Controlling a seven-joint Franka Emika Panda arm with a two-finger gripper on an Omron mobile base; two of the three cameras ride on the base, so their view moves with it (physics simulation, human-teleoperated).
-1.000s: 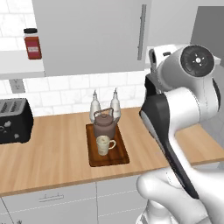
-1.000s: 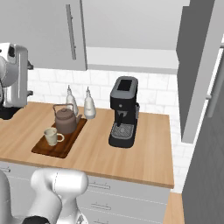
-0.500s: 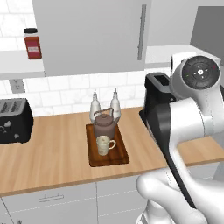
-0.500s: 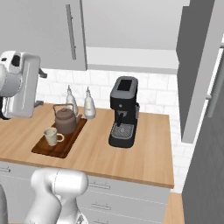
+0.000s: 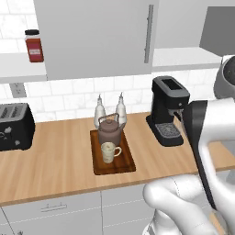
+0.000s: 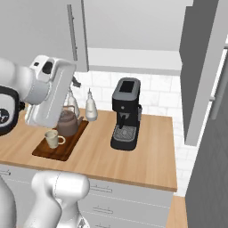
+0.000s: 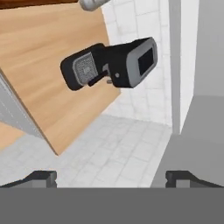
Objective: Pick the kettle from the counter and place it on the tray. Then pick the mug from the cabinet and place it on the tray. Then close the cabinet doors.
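The dull-brown kettle (image 5: 109, 131) (image 6: 68, 123) stands on the far end of the dark wooden tray (image 5: 124, 166) (image 6: 48, 153). The cream mug (image 5: 108, 152) (image 6: 52, 139) stands on the tray in front of it. My gripper (image 7: 111, 178) is open with nothing between its fingertips (image 7: 42, 177), and it looks across the counter (image 7: 52, 57) at the coffee machine. My arm (image 6: 50, 93) hangs clear of the tray. One grey cabinet door (image 5: 98, 34) faces me with its bar handle (image 5: 148, 33). The other door (image 6: 199, 67) stands swung out at the right, baring the white shelf (image 6: 133, 60).
A black coffee machine (image 5: 168, 110) (image 6: 125, 113) (image 7: 111, 63) stands right of the tray. Two white bottles (image 5: 100, 113) stand behind the kettle. A black toaster (image 5: 14, 126) sits at the far left, and a red jar (image 5: 34, 46) is on a shelf above it.
My arm has swung to the right. Kettle, mug and tray have not moved.
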